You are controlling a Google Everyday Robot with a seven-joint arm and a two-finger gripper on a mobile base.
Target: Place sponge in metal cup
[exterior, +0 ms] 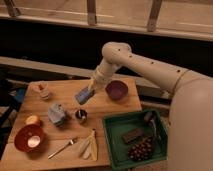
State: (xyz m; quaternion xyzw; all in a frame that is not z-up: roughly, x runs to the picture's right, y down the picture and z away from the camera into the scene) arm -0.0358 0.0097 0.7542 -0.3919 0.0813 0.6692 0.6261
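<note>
The claw (90,89) grips the sponge (84,95) (tilted) above the table (110,107), near the metal cup (80,115).
</note>
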